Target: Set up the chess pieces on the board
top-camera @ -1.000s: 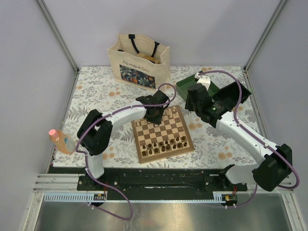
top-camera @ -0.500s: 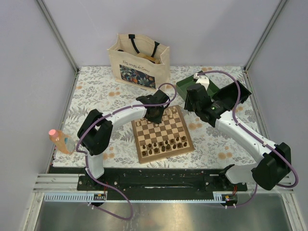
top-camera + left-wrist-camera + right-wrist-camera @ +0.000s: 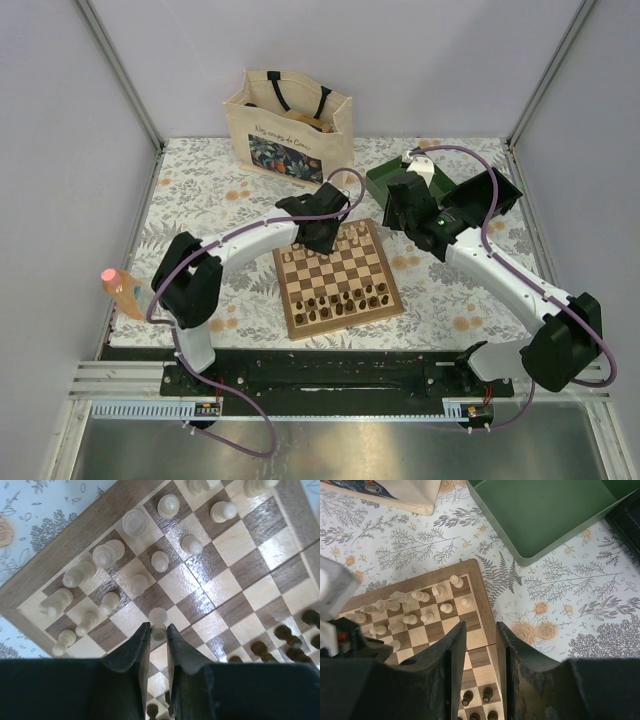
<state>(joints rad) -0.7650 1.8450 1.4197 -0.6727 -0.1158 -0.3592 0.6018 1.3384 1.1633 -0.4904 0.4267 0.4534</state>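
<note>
The board (image 3: 290,320) lies mid-table, with pale cream pieces (image 3: 350,238) on its far rows and dark brown pieces (image 3: 345,298) on its near rows. My left gripper (image 3: 318,235) hangs over the far left part of the board. In the left wrist view it (image 3: 158,631) is shut on a pale pawn (image 3: 158,616), just in front of the other pale pieces (image 3: 107,552). My right gripper (image 3: 400,215) is open and empty. In the right wrist view it (image 3: 480,630) hovers above the board's right border (image 3: 482,592).
A printed tote bag (image 3: 290,125) stands at the back. An open green box (image 3: 400,180) lies right of the board's far corner and shows in the right wrist view (image 3: 545,515). A pink-capped bottle (image 3: 125,292) stands at the table's left edge.
The left arm's elbow has swung left and its gripper has risen slightly over the board. The right arm has barely moved.
</note>
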